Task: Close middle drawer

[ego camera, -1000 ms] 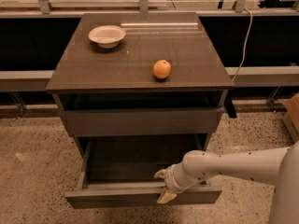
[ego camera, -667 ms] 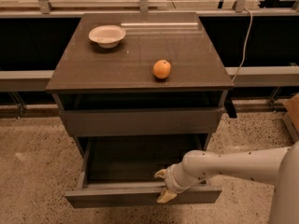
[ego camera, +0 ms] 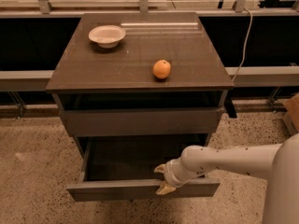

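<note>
The gripper (ego camera: 162,178) has its fingers spread astride the front edge of the middle drawer (ego camera: 117,190). The slab runs crosswise to it and the cabinet (ego camera: 196,55) lies straight beyond.

indoor test space, lab or office in kind: speckled stone floor (ego camera: 28,171), metal rails (ego camera: 143,1) above dark panels, a loose cable (ego camera: 244,36), one lone drawer desk (ego camera: 131,76). the robot's tool (ego camera: 162,178) is at the front edge of the open middle drawer (ego camera: 117,190).
</note>
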Tool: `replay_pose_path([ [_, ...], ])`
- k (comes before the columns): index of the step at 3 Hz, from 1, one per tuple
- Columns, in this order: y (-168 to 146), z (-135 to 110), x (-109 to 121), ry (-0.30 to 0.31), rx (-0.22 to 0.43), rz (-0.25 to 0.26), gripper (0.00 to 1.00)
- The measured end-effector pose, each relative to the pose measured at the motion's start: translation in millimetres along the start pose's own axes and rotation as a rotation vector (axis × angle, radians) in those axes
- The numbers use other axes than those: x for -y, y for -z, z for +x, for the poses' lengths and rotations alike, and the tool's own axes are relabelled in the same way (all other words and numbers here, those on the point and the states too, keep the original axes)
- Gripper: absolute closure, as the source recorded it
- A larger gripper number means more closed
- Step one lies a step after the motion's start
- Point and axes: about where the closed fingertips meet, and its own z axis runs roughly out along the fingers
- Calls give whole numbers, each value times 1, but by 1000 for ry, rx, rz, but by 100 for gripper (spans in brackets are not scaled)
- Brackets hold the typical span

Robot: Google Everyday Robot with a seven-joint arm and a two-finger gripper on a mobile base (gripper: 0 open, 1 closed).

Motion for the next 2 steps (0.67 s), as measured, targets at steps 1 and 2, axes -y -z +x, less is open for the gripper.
replay_pose_path([
  [1,-3,4,22,4,-7,18,49],
  [2,-2,4,22,4,-7,18,49],
])
